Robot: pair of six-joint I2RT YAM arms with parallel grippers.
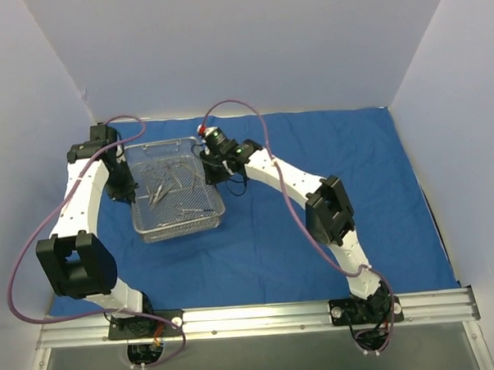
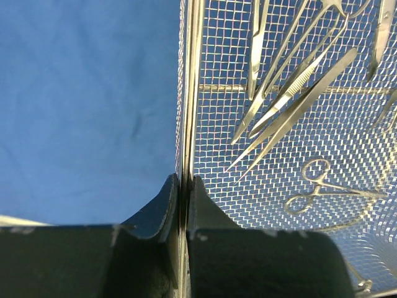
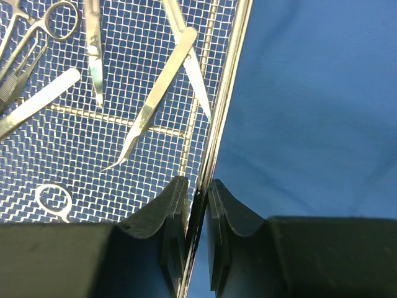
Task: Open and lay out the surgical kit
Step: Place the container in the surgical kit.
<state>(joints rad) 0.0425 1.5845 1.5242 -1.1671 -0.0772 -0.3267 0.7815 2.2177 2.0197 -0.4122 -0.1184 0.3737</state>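
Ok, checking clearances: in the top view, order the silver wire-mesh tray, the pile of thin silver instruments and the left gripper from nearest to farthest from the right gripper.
1. Silver wire-mesh tray: its right rim is pinched in the right gripper.
2. Thin silver instruments: mid-tray, to that gripper's left.
3. Left gripper: clamped on the tray's opposite, left rim.

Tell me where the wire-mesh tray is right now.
In the top view the wire-mesh tray is left of centre over the blue cloth, its left rim pinched by the left gripper and its right rim by the right gripper.
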